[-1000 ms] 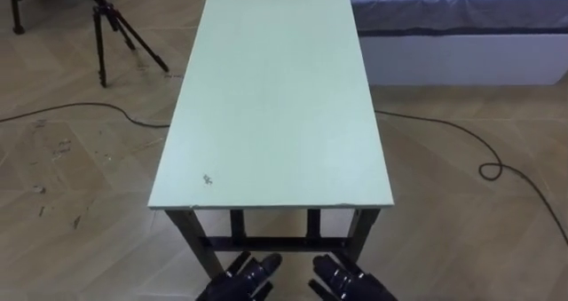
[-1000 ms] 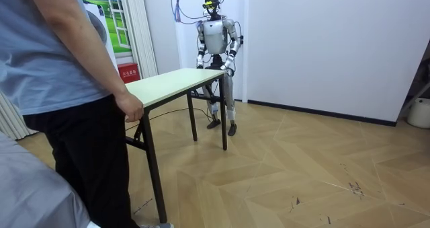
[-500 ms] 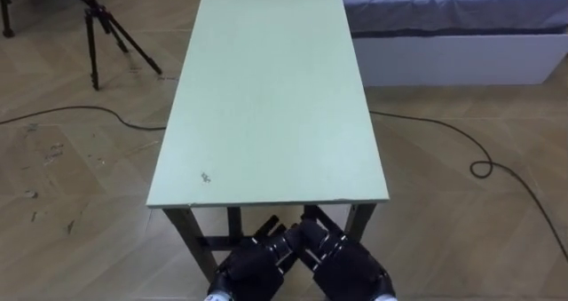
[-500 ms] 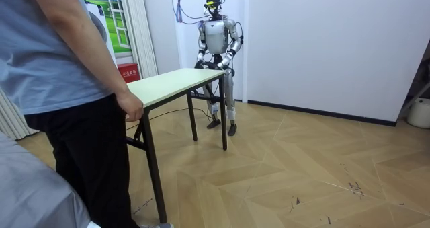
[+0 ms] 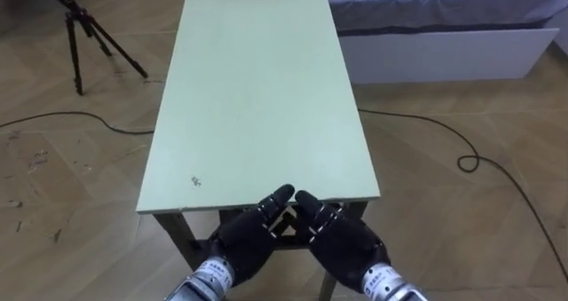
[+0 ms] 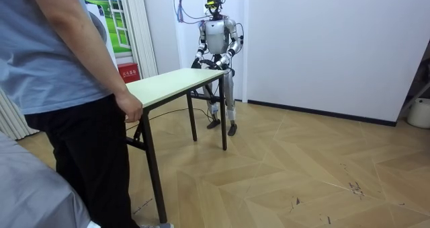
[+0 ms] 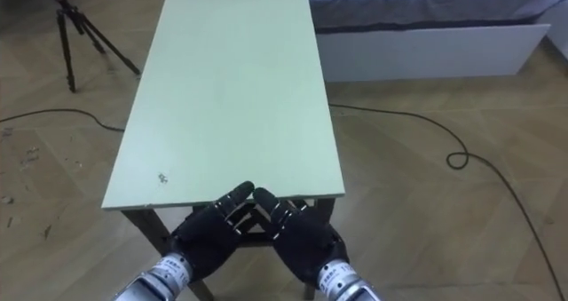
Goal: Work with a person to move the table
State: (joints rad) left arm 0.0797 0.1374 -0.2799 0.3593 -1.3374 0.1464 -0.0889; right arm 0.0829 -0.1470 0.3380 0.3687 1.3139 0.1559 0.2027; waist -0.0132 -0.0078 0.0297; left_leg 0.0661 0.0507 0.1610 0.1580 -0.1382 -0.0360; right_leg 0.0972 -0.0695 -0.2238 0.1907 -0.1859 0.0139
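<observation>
Outstretched hands (image 5: 244, 239) at table (image 5: 257, 97) edge

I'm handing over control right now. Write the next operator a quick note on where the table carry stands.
Hands: left hand open, fingers straight, at the table end nearest the robot, gripping nothing; right hand open beside it, fingertips nearly meeting.
Table: legs look to be on the floor; the person's hand holds the opposite end.
Done: robot stands at its end.
Left: grip the edge, lift, carry together.
</observation>
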